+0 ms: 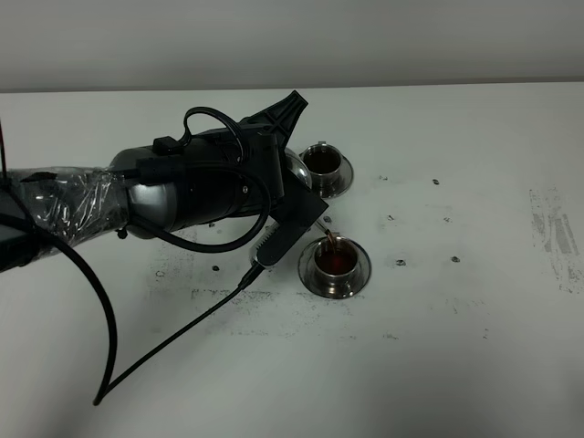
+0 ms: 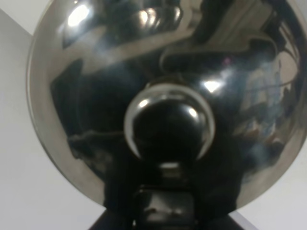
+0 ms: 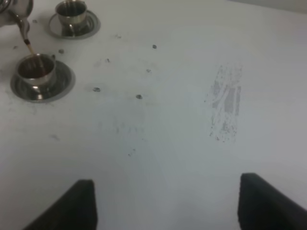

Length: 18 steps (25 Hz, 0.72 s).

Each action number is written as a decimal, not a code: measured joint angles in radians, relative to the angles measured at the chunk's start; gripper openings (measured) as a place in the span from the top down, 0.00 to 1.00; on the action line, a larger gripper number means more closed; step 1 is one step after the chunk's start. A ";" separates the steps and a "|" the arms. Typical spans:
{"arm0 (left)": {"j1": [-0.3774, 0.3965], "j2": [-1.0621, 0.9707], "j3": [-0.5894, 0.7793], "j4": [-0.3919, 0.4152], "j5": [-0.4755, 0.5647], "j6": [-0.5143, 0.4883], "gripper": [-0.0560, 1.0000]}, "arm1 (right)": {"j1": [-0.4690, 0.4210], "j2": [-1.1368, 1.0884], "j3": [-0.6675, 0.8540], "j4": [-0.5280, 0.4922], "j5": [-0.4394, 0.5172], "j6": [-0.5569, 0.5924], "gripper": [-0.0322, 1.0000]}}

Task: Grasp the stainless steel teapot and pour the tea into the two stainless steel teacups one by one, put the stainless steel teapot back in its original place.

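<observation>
The stainless steel teapot (image 2: 163,96) is being held clear of the tabletop (image 1: 474,301), above and just beside the near teacup (image 1: 335,264). In the high view the left arm is covering most of the pot.

The left gripper (image 2: 165,211) is supporting the pot from its handle side. Its jaws are clamped together on the pot, since the pot is hanging tipped with no other support.

The spout (image 1: 330,240) is pointing toward 5 o'clock in the high view and dipping down over the near teacup's rim. A thin stream of tea (image 3: 29,47) is running from it into that cup. This is the reason for the tilt, which is putting the spout mouth below the level of the tea.

The pot's base-to-lid axis is leaning well off upright. The lid knob (image 2: 168,127) is facing the left wrist camera almost end-on. The exact angle cannot be told.

The far teacup (image 1: 326,161) is standing on its saucer at 12 o'clock from the near teacup, and it is showing dark tea inside. Judging by this, the second pour is in progress.

The pot's own saucer is not visible.

The right gripper (image 3: 168,206) is hanging well apart from the cups, toward 4 o'clock, with its jaws spread wide and holding nothing.
</observation>
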 joint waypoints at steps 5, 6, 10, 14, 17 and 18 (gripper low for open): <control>-0.001 0.000 0.000 0.011 0.000 0.000 0.78 | 0.000 0.000 0.000 0.000 0.000 0.000 0.40; 0.000 0.000 0.000 0.012 0.000 0.000 0.78 | 0.000 0.000 0.000 0.000 0.000 0.000 0.40; -0.001 0.000 0.000 0.014 -0.005 0.000 0.78 | 0.000 0.000 0.000 0.000 0.000 0.000 0.40; -0.001 0.000 0.000 0.014 -0.006 0.000 0.78 | 0.000 0.000 0.000 0.000 0.000 0.000 0.40; -0.001 0.000 0.000 0.014 -0.010 0.000 0.78 | 0.000 0.000 0.000 0.000 0.000 0.000 0.40; -0.001 0.000 0.000 0.014 -0.012 0.000 0.78 | 0.000 0.000 0.000 0.000 0.000 0.000 0.40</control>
